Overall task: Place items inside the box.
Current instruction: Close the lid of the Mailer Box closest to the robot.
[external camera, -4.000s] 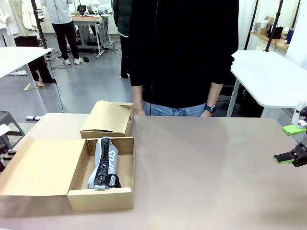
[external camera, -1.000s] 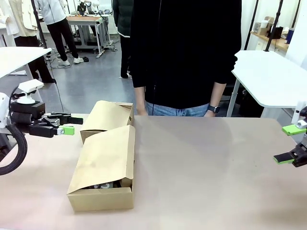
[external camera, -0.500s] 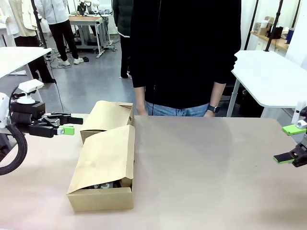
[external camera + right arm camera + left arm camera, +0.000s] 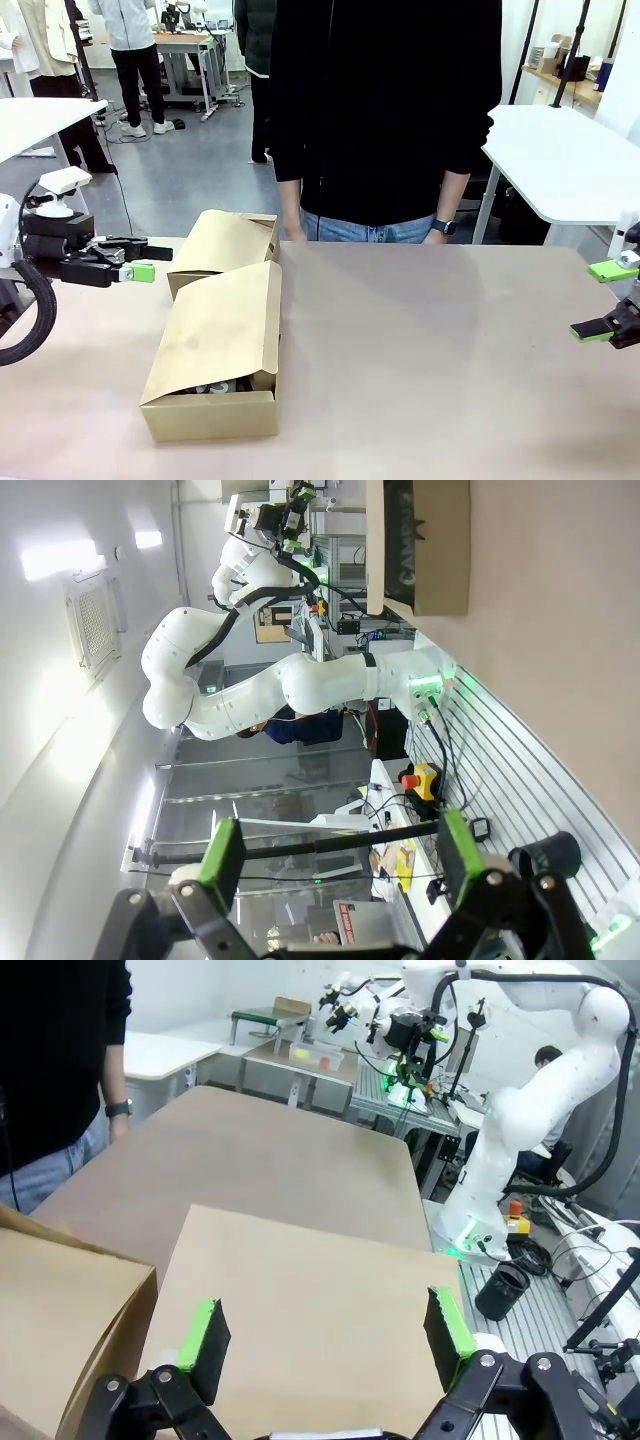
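Flat brown cardboard box (image 4: 215,345), lid nearly shut; matte tan table (image 4: 430,350).

Lid flap (image 4: 222,325) down over box (image 4: 210,412): top access blocked, narrow front gap only. Second carton (image 4: 225,247) just behind. Left end effector (image 4: 140,262) beside it. Person (image 4: 385,110) at far edge. Bare table (image 4: 450,350) passable toward right end effector (image 4: 600,300).

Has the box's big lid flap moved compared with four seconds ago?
Yes. The lid flap, earlier lying open on the table left of the box, is now folded rightward over it, nearly shut.
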`<state>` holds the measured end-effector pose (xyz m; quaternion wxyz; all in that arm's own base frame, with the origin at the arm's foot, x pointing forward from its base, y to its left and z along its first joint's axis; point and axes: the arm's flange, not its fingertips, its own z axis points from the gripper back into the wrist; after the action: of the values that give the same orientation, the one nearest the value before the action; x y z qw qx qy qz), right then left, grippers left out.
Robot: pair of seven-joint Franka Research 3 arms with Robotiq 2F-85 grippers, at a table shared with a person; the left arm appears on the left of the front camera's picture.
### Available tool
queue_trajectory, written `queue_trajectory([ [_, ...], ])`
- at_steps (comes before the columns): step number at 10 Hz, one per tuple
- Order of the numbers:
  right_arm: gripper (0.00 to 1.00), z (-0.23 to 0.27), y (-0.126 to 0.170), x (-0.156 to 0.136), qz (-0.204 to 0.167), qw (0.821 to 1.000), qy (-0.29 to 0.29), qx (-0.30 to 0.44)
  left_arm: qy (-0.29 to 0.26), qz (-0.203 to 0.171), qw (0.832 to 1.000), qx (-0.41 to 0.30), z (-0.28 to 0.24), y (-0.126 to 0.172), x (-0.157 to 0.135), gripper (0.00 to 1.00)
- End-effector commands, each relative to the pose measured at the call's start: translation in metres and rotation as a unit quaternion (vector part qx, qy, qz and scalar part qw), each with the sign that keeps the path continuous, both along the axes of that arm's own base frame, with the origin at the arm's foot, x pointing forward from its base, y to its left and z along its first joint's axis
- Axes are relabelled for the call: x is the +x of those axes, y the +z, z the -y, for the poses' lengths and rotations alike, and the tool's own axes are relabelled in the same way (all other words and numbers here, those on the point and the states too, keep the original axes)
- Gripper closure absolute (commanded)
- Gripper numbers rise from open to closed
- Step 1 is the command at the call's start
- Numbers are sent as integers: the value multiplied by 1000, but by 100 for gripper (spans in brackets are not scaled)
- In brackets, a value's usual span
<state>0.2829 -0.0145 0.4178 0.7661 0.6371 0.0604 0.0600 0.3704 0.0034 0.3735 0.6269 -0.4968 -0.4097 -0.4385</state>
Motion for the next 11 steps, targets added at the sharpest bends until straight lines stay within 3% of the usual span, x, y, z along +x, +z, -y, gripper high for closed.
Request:
queue_trajectory([
  [1,0,-1,6,0,-10,1000,-6,9,6,-82,996,-15,-30,3,14,0],
  [3,0,-1,6,0,-10,1000,-6,9,32,-200,979,-24,-57,8,12,0],
  [4,0,-1,6,0,-10,1000,-6,9,47,-287,956,-48,-72,6,11,0],
  [6,0,-1,6,0,-10,1000,-6,9,71,-374,915,-137,-108,1,6,0],
  [7,0,-1,6,0,-10,1000,-6,9,102,-384,904,-156,-121,0,4,0],
  [8,0,-1,6,0,-10,1000,-6,9,78,-390,892,-213,-135,-6,-1,0],
  [9,0,-1,6,0,-10,1000,-6,9,70,-372,919,-110,-112,-9,0,0],
  [11,0,-1,6,0,-10,1000,-6,9,70,-372,919,-110,-112,-9,0,0],
])
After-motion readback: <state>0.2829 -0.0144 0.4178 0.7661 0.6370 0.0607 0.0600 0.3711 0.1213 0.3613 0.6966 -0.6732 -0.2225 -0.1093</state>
